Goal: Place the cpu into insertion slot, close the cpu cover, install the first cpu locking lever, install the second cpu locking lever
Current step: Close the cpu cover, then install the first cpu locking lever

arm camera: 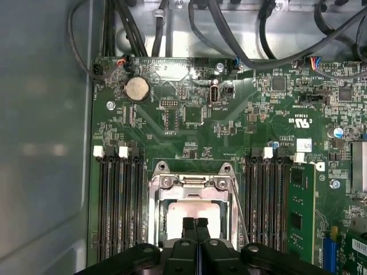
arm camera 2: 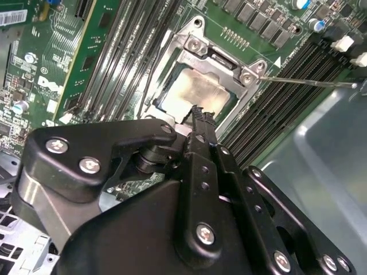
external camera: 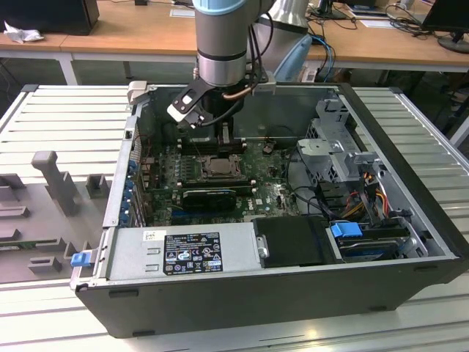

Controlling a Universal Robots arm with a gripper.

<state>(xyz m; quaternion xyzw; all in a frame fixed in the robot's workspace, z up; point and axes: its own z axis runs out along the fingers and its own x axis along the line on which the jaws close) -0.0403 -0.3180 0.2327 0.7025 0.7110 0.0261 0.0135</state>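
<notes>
Gripper (arm camera: 195, 221), pressed together, hangs over cpu (arm camera: 176, 212) in case (external camera: 399, 150) on slatted table (external camera: 58, 110); exterior view shows desks (external camera: 132, 29) behind

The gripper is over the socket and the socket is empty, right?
Not empty. The gripper is over the socket, but the silver cpu sits in it, as the first wrist view shows.

arm (external camera: 220, 37) hangs in from 12 o'clock in exterior view, wrist vertical. gripper (external camera: 224, 147) aimed at 6 o'clock, fingers (arm camera: 188, 228) pressed together, nothing between.
</notes>
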